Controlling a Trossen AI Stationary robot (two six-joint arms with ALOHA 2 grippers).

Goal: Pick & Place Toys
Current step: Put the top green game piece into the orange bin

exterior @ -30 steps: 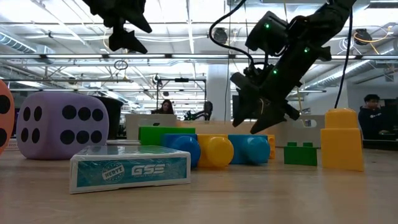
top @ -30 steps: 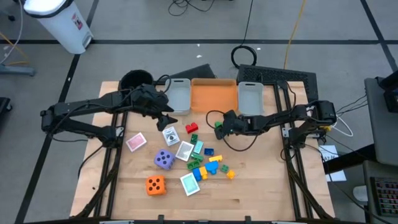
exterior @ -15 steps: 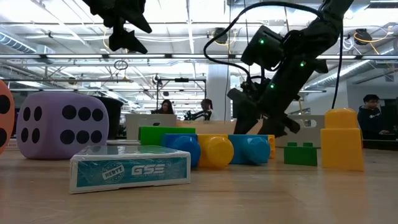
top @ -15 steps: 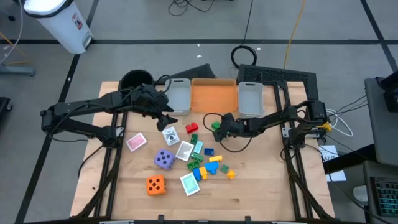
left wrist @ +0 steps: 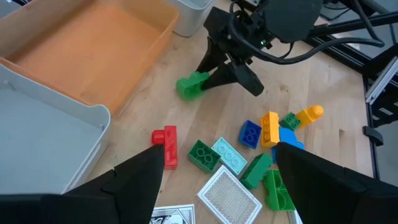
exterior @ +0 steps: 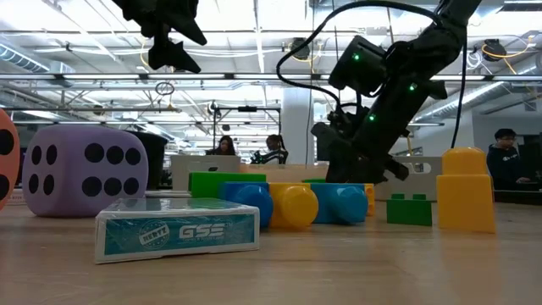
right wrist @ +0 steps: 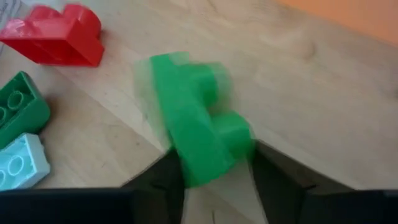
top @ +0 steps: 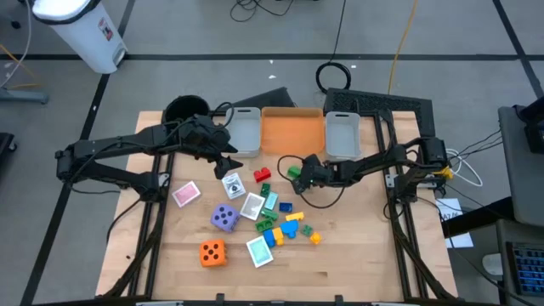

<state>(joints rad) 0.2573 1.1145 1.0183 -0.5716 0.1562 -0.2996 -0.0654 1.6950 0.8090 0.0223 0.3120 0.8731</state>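
Pale wooden surface [top: 340, 246] with toys bunched mid-left. Purple dotted foam die [top: 224, 218] and orange dotted die [top: 212, 252] toward the front. Pink flat card [top: 186, 195] off beside them, teal card box [top: 259, 251] near the front. Heap of small plastic bricks [top: 287, 224]. Grey plastic bins [top: 245, 130] flanking an orange rectangular bin [top: 291, 129] along the back.

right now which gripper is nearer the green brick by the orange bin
Right. The right gripper is down at the green brick, its fingers on either side of it. The left gripper hangs open above the table, off to the brick's left in the high view.
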